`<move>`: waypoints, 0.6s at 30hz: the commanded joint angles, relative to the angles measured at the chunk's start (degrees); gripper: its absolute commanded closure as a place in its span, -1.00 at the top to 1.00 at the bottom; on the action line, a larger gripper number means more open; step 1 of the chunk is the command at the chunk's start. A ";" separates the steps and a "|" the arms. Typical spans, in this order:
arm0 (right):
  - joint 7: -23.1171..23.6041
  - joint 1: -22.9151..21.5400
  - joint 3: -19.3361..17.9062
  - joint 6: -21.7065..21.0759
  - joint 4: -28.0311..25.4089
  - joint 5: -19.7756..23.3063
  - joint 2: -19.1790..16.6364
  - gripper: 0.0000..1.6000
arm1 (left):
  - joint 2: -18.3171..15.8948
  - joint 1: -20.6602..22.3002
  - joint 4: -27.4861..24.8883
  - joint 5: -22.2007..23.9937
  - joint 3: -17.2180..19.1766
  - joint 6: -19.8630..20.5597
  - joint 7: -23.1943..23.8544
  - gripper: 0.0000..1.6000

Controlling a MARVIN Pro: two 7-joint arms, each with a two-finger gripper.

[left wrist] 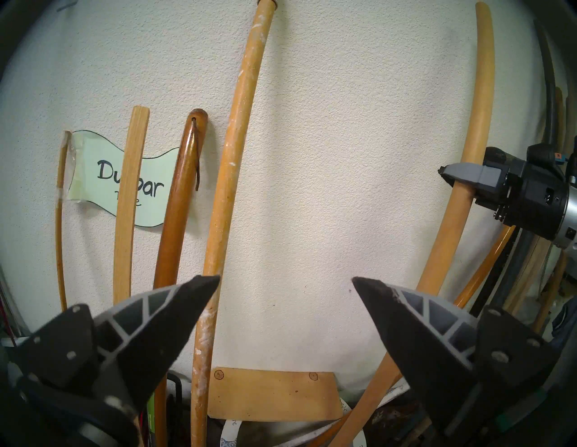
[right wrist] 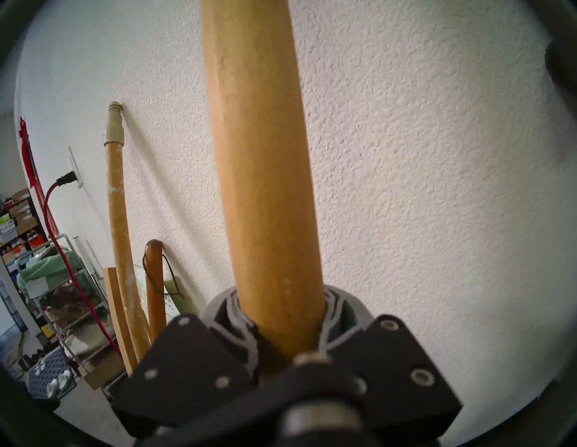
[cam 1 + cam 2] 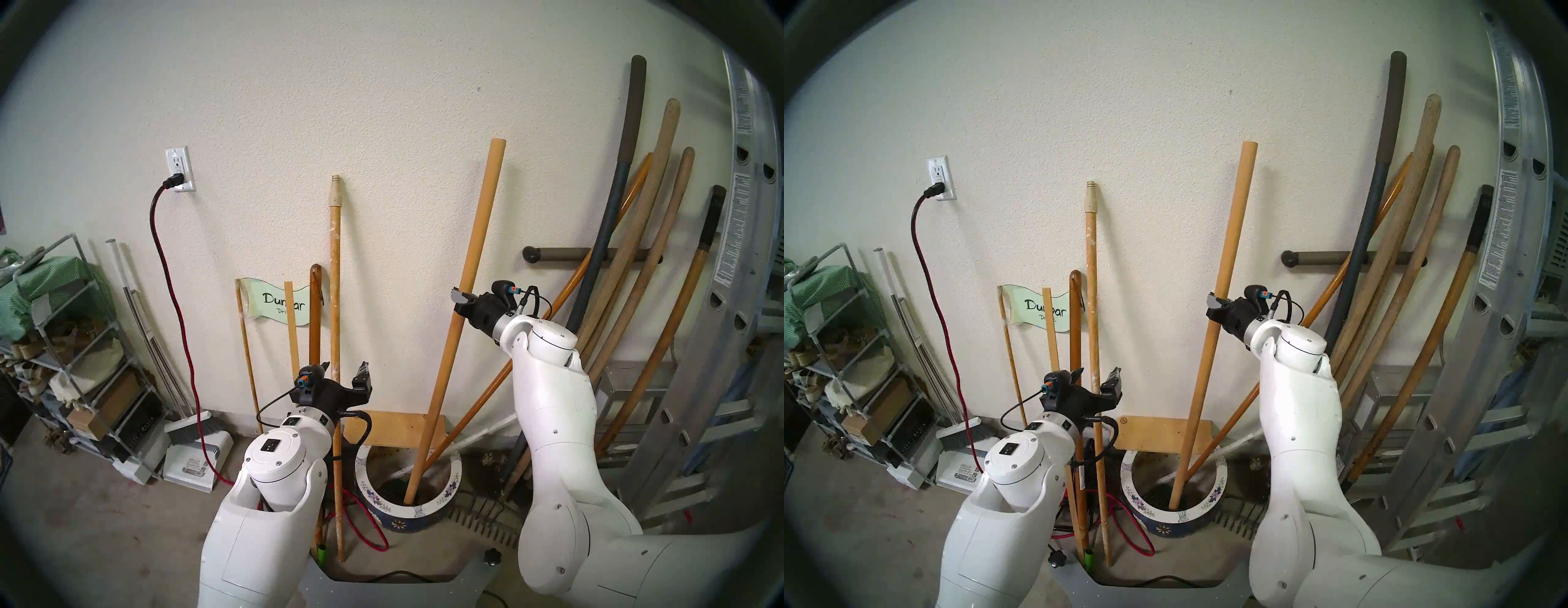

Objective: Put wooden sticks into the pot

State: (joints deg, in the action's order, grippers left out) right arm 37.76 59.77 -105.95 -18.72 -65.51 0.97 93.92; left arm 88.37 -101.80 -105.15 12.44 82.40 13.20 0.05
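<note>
There are many wooden sticks here. One plain stick [image 3: 466, 271] leans a bit, with its bottom end down inside the pot [image 3: 441, 501] and its top end up near the wall [image 3: 382, 85]. The right gripper [image 3: 460, 302] is squeezed tight around the middle of this stick, and the wrist view shows the grey fingers [image 2: 224, 309] hugging the wood on both sides. Another stick, the paint-flecked stick [image 3: 335, 297] with a beige screw tip, stands on the floor [image 3: 106, 530] and rests against the wall, just left of the pot. The left gripper [image 3: 343, 378] has its jaws spread wide apart and holds nothing. It sits close in front of the paint-flecked stick, and that stick passes beside its left finger. A flat wooden board [image 3: 394, 429] leans on the wall behind the pot
</note>
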 commanded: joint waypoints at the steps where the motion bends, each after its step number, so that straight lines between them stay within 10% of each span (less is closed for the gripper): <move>1: -0.03 -3.12 0.27 2.08 1.32 0.24 0.04 -1.00 | 0.06 0.01 -0.05 0.10 -0.06 -0.08 0.11 1.00; 18: -0.40 -4.64 1.51 5.76 8.24 -1.20 -0.75 -1.00 | 0.05 0.01 -0.05 0.10 -0.06 -0.08 0.11 1.00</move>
State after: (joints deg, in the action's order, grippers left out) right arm 37.48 57.62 -105.12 -14.93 -57.89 0.08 93.16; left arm 88.36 -101.80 -105.15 12.44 82.40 13.20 0.05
